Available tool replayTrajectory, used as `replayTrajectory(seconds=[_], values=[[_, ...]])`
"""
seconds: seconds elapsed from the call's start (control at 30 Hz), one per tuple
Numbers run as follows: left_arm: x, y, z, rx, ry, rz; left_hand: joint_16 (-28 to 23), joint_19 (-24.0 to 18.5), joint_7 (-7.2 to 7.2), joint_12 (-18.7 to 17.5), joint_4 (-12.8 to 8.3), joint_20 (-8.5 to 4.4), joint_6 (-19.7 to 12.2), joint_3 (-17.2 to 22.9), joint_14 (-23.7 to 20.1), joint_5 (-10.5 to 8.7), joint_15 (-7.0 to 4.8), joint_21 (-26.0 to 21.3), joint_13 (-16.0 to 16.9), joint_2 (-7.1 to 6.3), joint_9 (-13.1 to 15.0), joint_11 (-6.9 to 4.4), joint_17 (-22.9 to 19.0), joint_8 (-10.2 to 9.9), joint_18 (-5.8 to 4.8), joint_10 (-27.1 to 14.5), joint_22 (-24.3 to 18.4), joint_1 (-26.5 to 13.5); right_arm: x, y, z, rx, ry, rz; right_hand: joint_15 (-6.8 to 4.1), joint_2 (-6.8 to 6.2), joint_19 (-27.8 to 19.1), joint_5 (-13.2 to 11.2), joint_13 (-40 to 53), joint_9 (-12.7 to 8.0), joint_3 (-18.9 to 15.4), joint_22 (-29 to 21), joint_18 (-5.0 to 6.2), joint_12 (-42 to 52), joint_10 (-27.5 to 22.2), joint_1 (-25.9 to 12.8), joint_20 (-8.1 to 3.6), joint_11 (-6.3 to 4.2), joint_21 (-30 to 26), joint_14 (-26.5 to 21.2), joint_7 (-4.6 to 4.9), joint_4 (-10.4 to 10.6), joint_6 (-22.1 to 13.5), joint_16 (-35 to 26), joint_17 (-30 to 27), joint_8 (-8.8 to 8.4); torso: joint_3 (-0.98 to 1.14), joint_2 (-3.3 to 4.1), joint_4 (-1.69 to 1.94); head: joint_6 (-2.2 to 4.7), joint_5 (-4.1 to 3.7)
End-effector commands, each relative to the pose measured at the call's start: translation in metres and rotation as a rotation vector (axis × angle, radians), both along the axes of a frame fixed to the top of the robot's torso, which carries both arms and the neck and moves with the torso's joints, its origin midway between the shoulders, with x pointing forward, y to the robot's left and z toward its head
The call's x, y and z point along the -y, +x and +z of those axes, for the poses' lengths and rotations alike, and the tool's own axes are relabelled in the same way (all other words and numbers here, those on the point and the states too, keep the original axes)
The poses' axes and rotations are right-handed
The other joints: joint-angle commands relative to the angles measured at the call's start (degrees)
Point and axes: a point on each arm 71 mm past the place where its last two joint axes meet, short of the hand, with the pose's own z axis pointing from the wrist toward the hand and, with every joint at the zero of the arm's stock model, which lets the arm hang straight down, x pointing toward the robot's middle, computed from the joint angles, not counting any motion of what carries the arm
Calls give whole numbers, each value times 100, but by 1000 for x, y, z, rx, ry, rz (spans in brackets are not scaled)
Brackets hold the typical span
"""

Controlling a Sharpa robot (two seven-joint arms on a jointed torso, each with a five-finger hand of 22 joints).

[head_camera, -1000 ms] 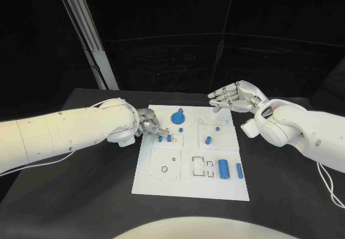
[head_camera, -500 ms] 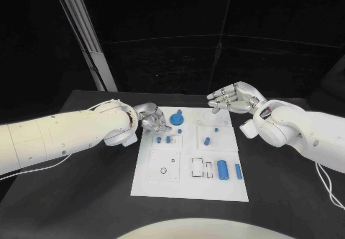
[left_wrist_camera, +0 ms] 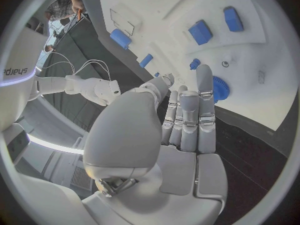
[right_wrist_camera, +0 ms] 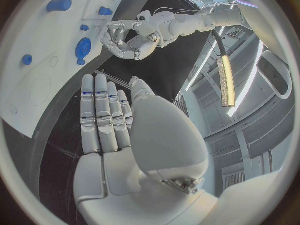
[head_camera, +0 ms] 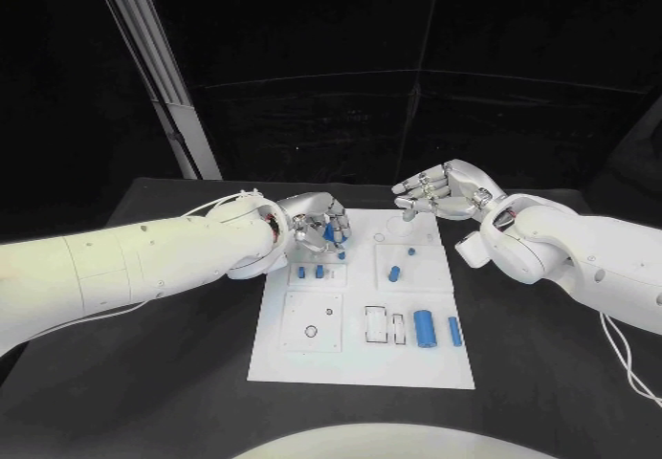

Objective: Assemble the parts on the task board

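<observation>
Hovering over the blue gear [head_camera: 331, 231] at the task board's [head_camera: 362, 368] far end, your left hand [head_camera: 316, 224] was released, fingers extended, grasping nothing. Your right hand [head_camera: 439, 191] likewise held nothing. Next, you needed a grasp on the gear.

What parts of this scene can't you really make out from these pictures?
- Head view: the left hand covers most of the blue gear; whether it touches it is unclear.
- Left wrist view: the fingers hide part of the gear.
- Head view: small markings on the white board are too small to read.
- Right hand: nothing seen in it.
</observation>
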Motion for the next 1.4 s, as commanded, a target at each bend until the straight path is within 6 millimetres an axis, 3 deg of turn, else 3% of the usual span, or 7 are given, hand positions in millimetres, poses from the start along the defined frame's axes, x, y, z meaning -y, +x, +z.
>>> replayTrajectory(seconds=[0.03,0.17,0.4,0.63,1.4], values=[[7,2,-1,107,78,-86,310,128,-20,-150,-39,7,92,-13,230,-53,13,74,-174,-92,-137,23,271,-213,69,-69,40,-62,-2,0,2,8,6,11,24,44,3,23,-8,-7,-8,-7,54,-10,-22,-13,31,-3,-31,-9,-14,-22,-41,-36,-10,-23,2,-1,-2,11,-12],[12,6,-7,110,126,-95,979,406,-43,-288,-87,-2,239,-98,612,-136,1,329,-393,-119,-300,13,911,-478,56,-71,220,-136,-2,0,2,8,6,13,24,44,3,23,-8,-7,-8,-7,54,-10,-22,-13,31,-3,-31,-9,-14,-22,-41,-36,-10,-23,1,-3,-1,20,-22],[16,11,-15,104,204,-104,1678,935,-103,-459,-156,-38,609,-124,972,-160,-40,1548,-704,-47,-466,-24,1634,-749,-148,103,1406,-178,-3,0,2,8,7,14,24,44,3,23,-8,-7,-8,-7,54,-10,-22,-13,31,-3,-31,-9,-14,-22,-41,-36,-10,-23,1,-3,0,14,-27],[20,13,-20,92,253,-108,1799,1063,-125,-561,-197,-60,794,-99,1042,-159,-58,1910,-868,-4,-536,-41,1722,-882,-207,234,1774,-194,-4,0,2,9,8,16,24,50,4,26,-8,-7,-5,-10,54,-9,-24,-10,32,-3,-35,-10,-14,-25,-44,-36,-11,-21,-1,-6,7,10,-37],[27,16,-30,54,307,-93,1865,1179,-161,-730,-313,-92,1091,116,1106,-162,-103,2308,-1121,168,-581,-81,1702,-1069,-274,531,2196,-134,-6,0,2,8,10,22,24,61,6,29,-7,-6,1,-14,55,-6,-25,-8,33,-3,-41,-11,-14,-26,-46,-35,-13,-19,2,-8,6,11,-40]])
